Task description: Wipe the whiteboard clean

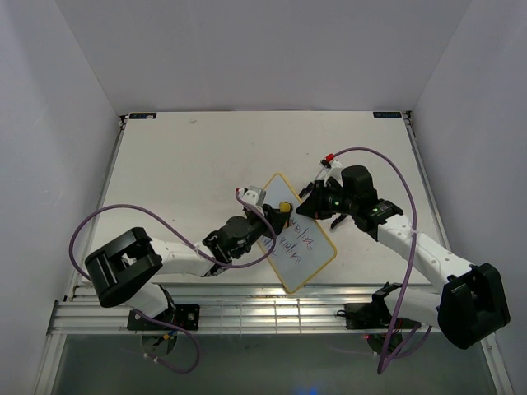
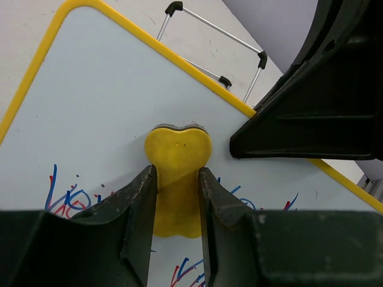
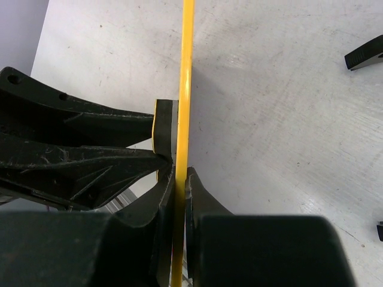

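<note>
The board (image 1: pixel 303 243) is being held tilted over the bench (image 1: pixel 189 156) between the two arms, with red and blue writing (image 2: pixel 66 197) showing on its face. The right hand (image 3: pixel 179 176) is clamping the thin yellow frame (image 3: pixel 188 60) at the board's edge. The left hand (image 2: pixel 176 172) is squeezing a yellow eraser (image 2: pixel 178 146) and pressing it against the white face beside the writing. The board is looking light, thin and stiff, with a slick face, so a hard push is likely tipping or sliding it. The frame edge is seeming the sound place for holding. The eraser is looking soft, probably giving a little between the fingers
</note>
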Robot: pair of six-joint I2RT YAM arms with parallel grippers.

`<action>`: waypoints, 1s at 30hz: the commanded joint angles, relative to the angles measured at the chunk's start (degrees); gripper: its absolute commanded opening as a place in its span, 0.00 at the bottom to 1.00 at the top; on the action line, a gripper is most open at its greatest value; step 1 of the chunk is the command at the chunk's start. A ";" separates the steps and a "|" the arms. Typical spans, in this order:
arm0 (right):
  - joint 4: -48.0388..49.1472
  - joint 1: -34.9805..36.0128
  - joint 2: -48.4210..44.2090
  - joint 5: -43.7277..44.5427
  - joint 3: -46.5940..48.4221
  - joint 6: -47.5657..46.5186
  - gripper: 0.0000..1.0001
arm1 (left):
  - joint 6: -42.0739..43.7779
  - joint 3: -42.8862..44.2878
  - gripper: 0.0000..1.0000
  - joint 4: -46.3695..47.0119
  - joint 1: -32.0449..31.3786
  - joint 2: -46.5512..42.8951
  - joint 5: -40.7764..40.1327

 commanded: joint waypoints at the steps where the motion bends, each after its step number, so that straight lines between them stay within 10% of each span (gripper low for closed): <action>1: 8.14 3.94 -2.40 -7.48 4.10 1.00 0.08 | -1.12 2.10 0.13 -4.35 -1.94 2.07 3.93; 18: 7.61 5.70 -1.53 -5.63 4.11 1.26 0.08 | 0.81 -0.02 0.13 -8.50 7.99 -2.85 0.49; 30: 10.33 6.31 -0.21 -1.07 4.99 5.48 0.08 | 5.91 -1.77 0.11 -0.42 -1.94 -2.33 2.52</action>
